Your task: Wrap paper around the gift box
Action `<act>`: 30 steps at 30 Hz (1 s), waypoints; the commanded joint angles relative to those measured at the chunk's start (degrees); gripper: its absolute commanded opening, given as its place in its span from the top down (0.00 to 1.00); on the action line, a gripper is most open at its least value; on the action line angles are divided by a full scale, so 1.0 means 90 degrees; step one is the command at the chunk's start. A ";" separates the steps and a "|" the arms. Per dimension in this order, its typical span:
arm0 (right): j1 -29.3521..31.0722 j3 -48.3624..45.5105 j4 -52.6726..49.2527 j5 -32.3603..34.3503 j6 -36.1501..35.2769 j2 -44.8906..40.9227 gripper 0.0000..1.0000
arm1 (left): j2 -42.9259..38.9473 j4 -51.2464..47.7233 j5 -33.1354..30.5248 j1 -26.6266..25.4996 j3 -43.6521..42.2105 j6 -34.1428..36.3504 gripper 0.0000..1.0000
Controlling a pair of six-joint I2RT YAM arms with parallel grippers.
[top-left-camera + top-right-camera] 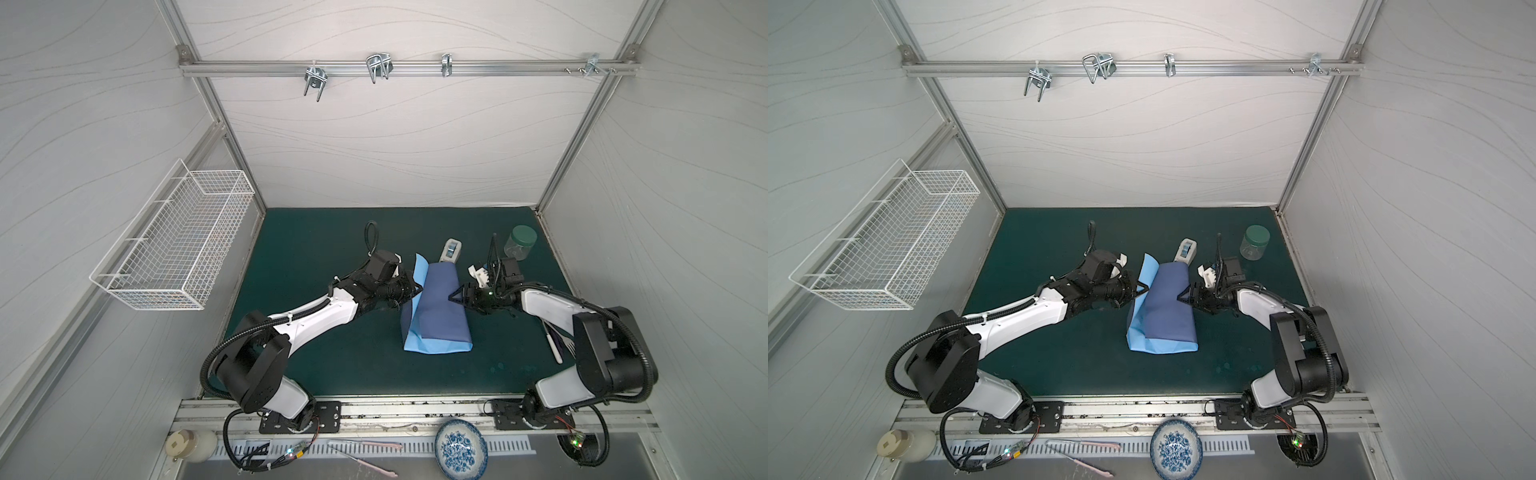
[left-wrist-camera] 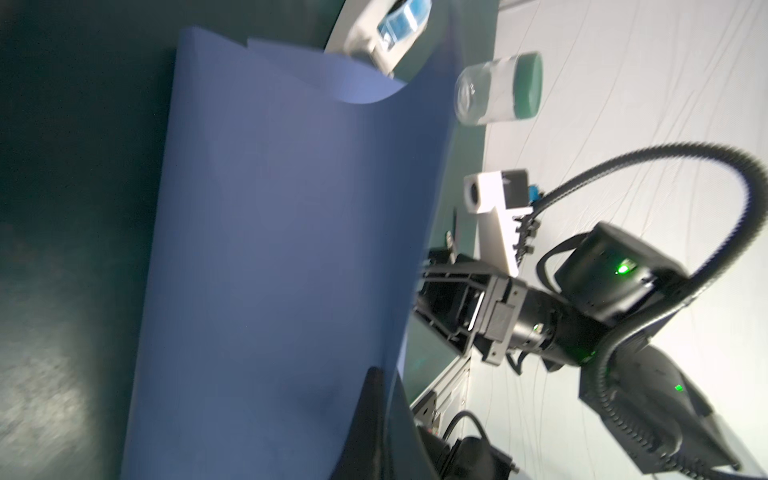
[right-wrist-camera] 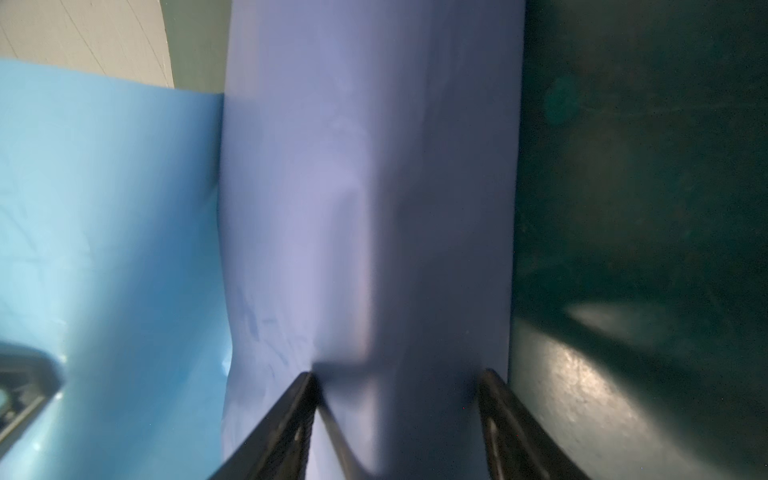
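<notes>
Both tools meet the paper (image 1: 436,309): left tool (image 1: 419,288) pinches its edge, right tool (image 3: 397,374) stands spread.

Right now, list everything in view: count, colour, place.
folded thin paper sheet: one, indigo over sky-blue, centre; no gift box visible.
plastic tape dispenser: one, white, behind the paper.
clear jar: one, green lid, far right.
slim utensils: at least two, a white-handled one and a fork, beside right arm.
wire basket: one, white, left wall.
metal hooks: four, silver, back rail.
patterned ceramic bowl: one, blue-and-white, front ledge.
round container: one, cream, front ledge.
thin utensils: two, pink, front ledge.
textured mat: one, dark green, underneath.
left tool: one, black, shut on paper's edge.
right tool: one, black, open, over paper.
</notes>
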 commanded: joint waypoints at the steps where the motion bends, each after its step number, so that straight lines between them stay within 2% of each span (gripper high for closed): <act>1: 0.0099 -0.0108 -0.0330 0.0596 -0.0035 0.0218 0.38 | 0.0011 0.0390 -0.0302 -0.0082 0.0310 -0.0362 1.00; 6: 0.0106 -0.0130 -0.0330 0.0587 -0.0029 0.0221 0.38 | 0.0169 0.0177 -0.0093 -0.0096 0.0276 -0.0475 0.98; 12: 0.0105 -0.0105 -0.0359 0.0585 -0.0034 0.0193 0.38 | 0.0095 -0.1103 0.0037 -0.0007 0.0352 0.0329 0.94; 18: 0.0105 -0.0094 -0.0324 0.0567 -0.0026 0.0213 0.38 | -0.0159 -0.2013 0.0071 0.0374 0.0076 0.1064 0.92; 26: 0.0105 -0.0077 -0.0352 0.0582 -0.0035 0.0192 0.38 | -0.0338 -0.2266 0.0141 0.0991 -0.0388 0.1571 0.88; 30: 0.0101 -0.0119 -0.0315 0.0588 -0.0025 0.0197 0.38 | -0.0122 -0.2033 0.0416 0.1053 -0.0549 0.1628 0.89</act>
